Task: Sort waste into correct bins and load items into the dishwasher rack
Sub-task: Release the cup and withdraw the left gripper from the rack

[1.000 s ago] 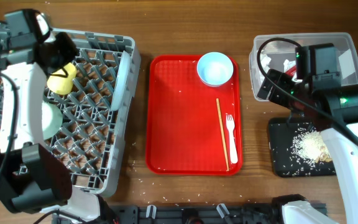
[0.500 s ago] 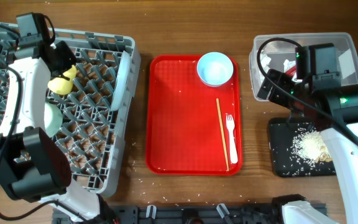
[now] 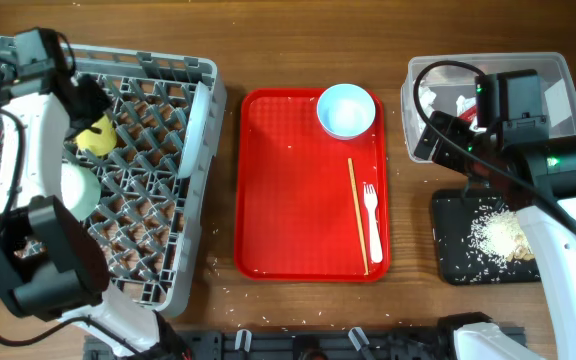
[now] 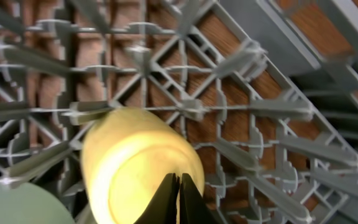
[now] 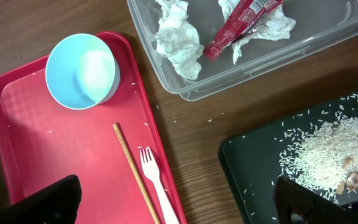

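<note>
My left gripper (image 4: 179,200) is shut, its fingertips at the small yellow cup (image 4: 135,162). The cup (image 3: 95,138) rests among the pegs at the far left of the grey dishwasher rack (image 3: 168,70). A pale green plate (image 3: 78,190) stands in the rack just below it. My right gripper (image 5: 178,208) is open and empty above the table, between the red tray and the black tray. On the red tray (image 3: 288,200) lie a pale blue bowl (image 5: 82,70), a wooden chopstick (image 5: 132,168) and a white fork (image 5: 157,186).
The clear tub (image 5: 241,81) at the back right holds crumpled white tissue (image 5: 179,40) and a red sachet (image 5: 241,22). The black tray (image 5: 260,168) in front of it carries a heap of rice (image 5: 328,155). Stray grains dot the wood and the red tray.
The left arm has swung slightly left and toward the rack's near side, and the yellow cup has shifted slightly down and left with it. The right arm has not moved.
</note>
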Robot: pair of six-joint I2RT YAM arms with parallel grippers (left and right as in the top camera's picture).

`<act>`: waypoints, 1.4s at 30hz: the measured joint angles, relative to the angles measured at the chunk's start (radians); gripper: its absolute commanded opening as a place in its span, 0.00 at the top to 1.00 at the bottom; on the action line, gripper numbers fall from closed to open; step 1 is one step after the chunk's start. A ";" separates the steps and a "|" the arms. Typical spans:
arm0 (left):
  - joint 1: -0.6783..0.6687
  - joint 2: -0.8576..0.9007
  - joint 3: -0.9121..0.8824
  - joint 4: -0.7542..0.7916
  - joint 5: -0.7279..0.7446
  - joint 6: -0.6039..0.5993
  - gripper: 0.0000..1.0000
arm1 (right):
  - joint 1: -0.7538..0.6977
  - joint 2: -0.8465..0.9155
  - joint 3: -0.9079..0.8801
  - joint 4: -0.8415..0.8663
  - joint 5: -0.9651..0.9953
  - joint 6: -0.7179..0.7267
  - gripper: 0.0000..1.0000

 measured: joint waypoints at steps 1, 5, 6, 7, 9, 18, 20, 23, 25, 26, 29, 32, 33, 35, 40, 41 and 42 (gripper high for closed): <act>0.013 -0.002 0.002 -0.003 0.000 -0.011 0.96 | 0.000 0.000 0.000 0.000 0.000 0.000 0.00; 0.081 -0.008 0.002 -0.040 -0.005 -0.057 0.96 | 0.000 0.000 0.000 0.000 0.000 0.000 0.00; 0.094 -0.011 0.002 -0.048 -0.001 -0.072 0.96 | 0.000 0.000 0.000 0.000 0.000 0.000 0.00; 0.102 -0.014 0.002 -0.054 0.003 -0.079 0.96 | 0.000 0.000 0.000 0.000 0.000 0.000 0.00; 0.123 -0.032 0.000 -0.059 0.031 -0.100 0.96 | 0.000 0.000 0.000 0.000 0.000 0.000 0.00; 0.138 -0.299 0.000 -0.377 0.371 -0.089 0.86 | 0.000 0.000 0.000 0.001 0.000 0.000 0.00; 0.138 -0.325 -0.001 -0.473 0.404 -0.058 0.84 | 0.000 0.000 0.000 0.001 0.000 0.000 0.00; 0.138 -0.327 -0.006 -0.616 0.435 0.037 0.84 | 0.000 0.000 0.000 0.000 0.000 0.000 0.00; 0.138 -0.327 -0.010 -0.656 0.445 0.086 0.86 | 0.000 0.000 0.000 0.000 0.000 0.000 0.00; 0.138 -0.327 -0.014 -0.665 0.448 0.104 0.88 | 0.000 0.000 0.000 0.000 0.000 0.000 0.00; 0.138 -0.327 -0.019 -0.697 0.484 0.172 0.96 | 0.000 0.000 0.000 0.000 0.000 0.000 0.00; 0.133 -0.359 -0.023 -0.726 0.539 0.223 0.90 | 0.000 0.000 0.000 0.000 0.000 0.000 0.00; 0.126 -0.381 -0.023 -0.730 0.547 0.231 0.83 | 0.000 0.000 0.000 0.000 0.000 0.000 0.00; 0.095 -0.437 -0.024 -0.734 0.558 0.245 0.67 | 0.000 0.000 0.000 0.000 0.000 0.000 0.00; -0.082 -0.499 -0.027 -0.741 0.569 0.259 0.90 | 0.000 0.000 0.000 0.001 0.000 0.000 0.00; -0.128 -0.499 -0.032 -0.739 0.569 0.266 0.95 | 0.000 0.000 0.000 0.000 0.000 0.000 0.00; -0.168 -0.499 -0.040 -0.737 0.569 0.258 0.96 | 0.000 0.000 0.000 0.000 0.000 0.000 0.00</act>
